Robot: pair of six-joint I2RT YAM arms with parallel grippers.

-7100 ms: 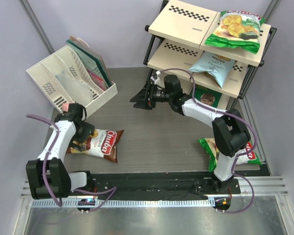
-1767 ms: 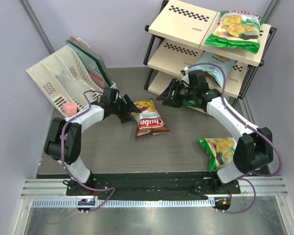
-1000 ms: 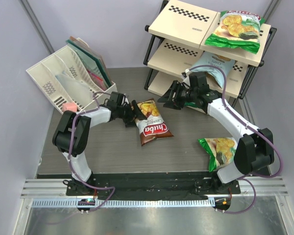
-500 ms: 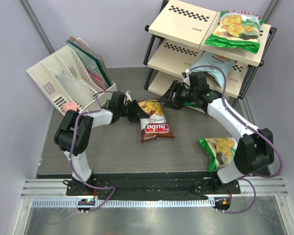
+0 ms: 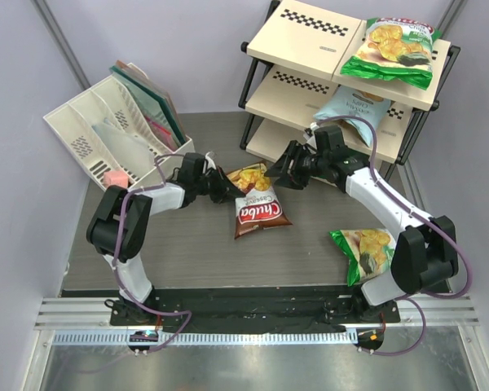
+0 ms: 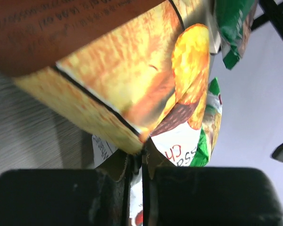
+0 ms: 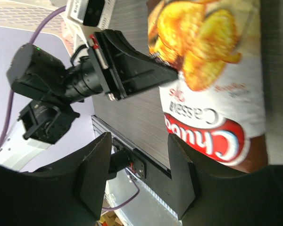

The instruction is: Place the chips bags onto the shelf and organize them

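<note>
The dark brown Chuba chips bag (image 5: 258,210) lies on the table mid-way between the arms, its top end raised and crumpled. My left gripper (image 5: 225,189) is shut on the bag's left side edge; the left wrist view shows the jaws (image 6: 142,174) pinching the bag's seam (image 6: 127,70). My right gripper (image 5: 282,174) stands open just right of the bag's top, with nothing between its fingers (image 7: 137,181) and the bag (image 7: 212,89) beside one finger. The shelf (image 5: 310,37) carries a green bag (image 5: 391,50) on top and a light blue bag (image 5: 354,110) on the middle tier. Another green-and-white bag (image 5: 365,251) lies on the table.
A white slotted organizer (image 5: 106,134) with folders stands at the back left, a pink cube (image 5: 112,177) at its front corner. The shelf's black legs (image 5: 248,126) are close behind my right arm. Grey walls close in both sides.
My left gripper has closed on the brown bag's left side edge, which has lifted and bunched up. My right gripper has slid right.
</note>
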